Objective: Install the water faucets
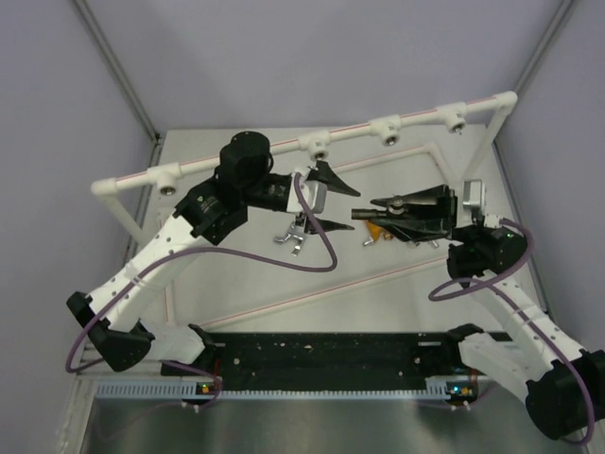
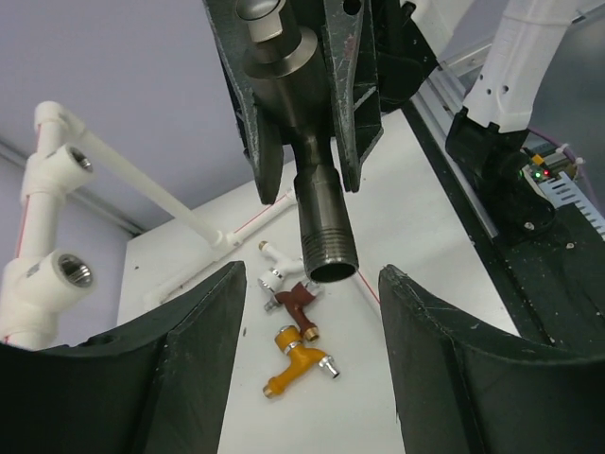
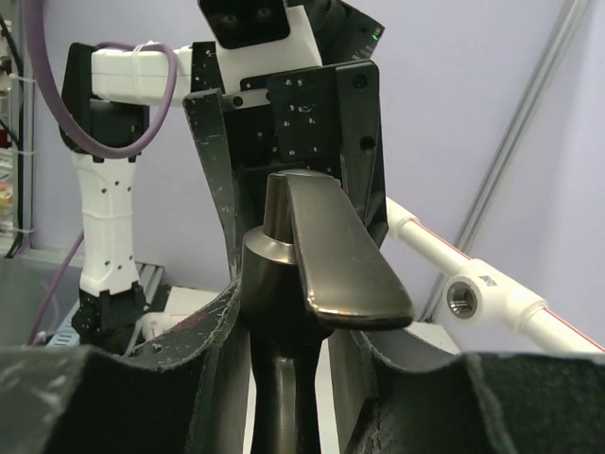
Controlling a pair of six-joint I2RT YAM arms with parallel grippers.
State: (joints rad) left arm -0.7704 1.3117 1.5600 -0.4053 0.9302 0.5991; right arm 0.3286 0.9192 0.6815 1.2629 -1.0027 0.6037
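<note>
From above, the right gripper (image 1: 373,211) reaches leftward over the table (image 1: 236,274) with the dark grey faucet (image 1: 395,204) pinched between its fingers. The left gripper (image 1: 346,206) faces it nose to nose, its fingers spread to either side of the faucet's near end. The silver faucet (image 1: 291,236) lies on the table just below the left gripper, and the orange-gold faucet (image 1: 373,235) lies under the right one. Behind them stands the white pipe rail (image 1: 416,121), and no faucet shows in the sockets in view. In the left wrist view the dark grey faucet points its threaded end toward the lens, between the two spread fingers with a gap on each side, touching neither. The white faucet (image 2: 274,272) and the reddish-brown faucet (image 2: 298,305) lie beside the orange-gold one on the table beyond. In the right wrist view the lever handle fills the middle and the body is clamped between the right fingers (image 3: 113,397); the left fingers behind it are too masked here to judge contact. I take this for a hand-to-hand regrasp before threading, with nothing installed yet. The next move calls for the left gripper to close squarely on the body, clear of the threads. The right should let go only once that hold is firm, and then the threads must be lined up with a socket (image 1: 317,144).
</note>
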